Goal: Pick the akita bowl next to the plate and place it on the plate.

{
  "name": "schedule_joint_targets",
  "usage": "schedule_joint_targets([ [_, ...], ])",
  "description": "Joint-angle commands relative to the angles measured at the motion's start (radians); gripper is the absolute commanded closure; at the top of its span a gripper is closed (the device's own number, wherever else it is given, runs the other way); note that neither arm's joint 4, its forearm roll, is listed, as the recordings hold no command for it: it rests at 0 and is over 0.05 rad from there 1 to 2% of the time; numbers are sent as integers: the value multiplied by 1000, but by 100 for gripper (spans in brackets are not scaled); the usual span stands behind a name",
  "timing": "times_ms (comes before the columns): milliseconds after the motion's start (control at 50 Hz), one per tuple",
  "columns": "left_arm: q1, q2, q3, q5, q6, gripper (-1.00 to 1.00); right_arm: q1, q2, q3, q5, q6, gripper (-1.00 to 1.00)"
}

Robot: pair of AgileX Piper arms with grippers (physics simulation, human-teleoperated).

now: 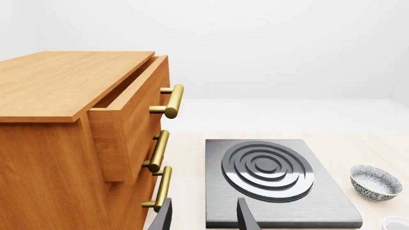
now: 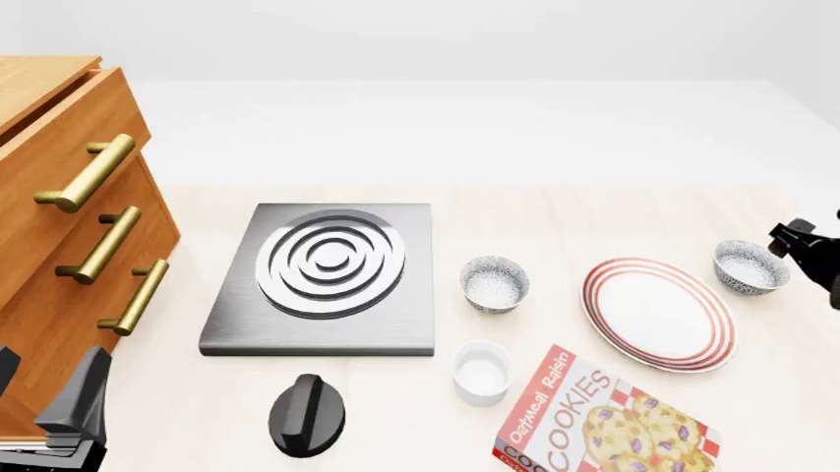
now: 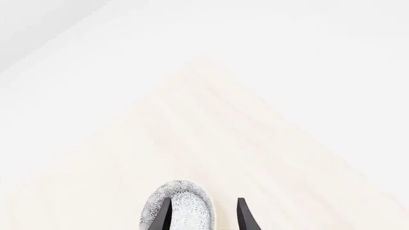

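Akita bowl (image 2: 750, 266) beside plate (image 2: 658, 313), not yet between spread right end effector (image 3: 203, 215) fingers; "Oatmeal Raisin COOKIES" box (image 2: 603, 418) nearby.

Front view looks down from above the near table edge; stove (image 2: 325, 278) sits at ten o'clock. Left wrist view, low and close, shares it.

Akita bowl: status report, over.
Right gripper open, not yet astride akita bowl rim. Left gripper open, idle. Bowl beside plate, not lifted. Nothing in the way.
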Motion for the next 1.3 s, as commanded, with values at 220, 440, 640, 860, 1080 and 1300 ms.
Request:
schedule_joint_targets([
  [220,0,0,0,0,0,-100,1,56,-20,0,28,-100],
  [440,0,0,0,0,0,-100,1,81,-31,1,41,-100],
  [640,0,0,0,0,0,-100,4,111,-28,-15,46,-100],
  [860,0,0,0,0,0,-100,10,124,-28,-18,53,-100],
  [1080,0,0,0,0,0,-100,18,143,-30,-20,58,-100],
  [1300,0,0,0,0,0,-100,25,157,-31,-22,67,-100],
])
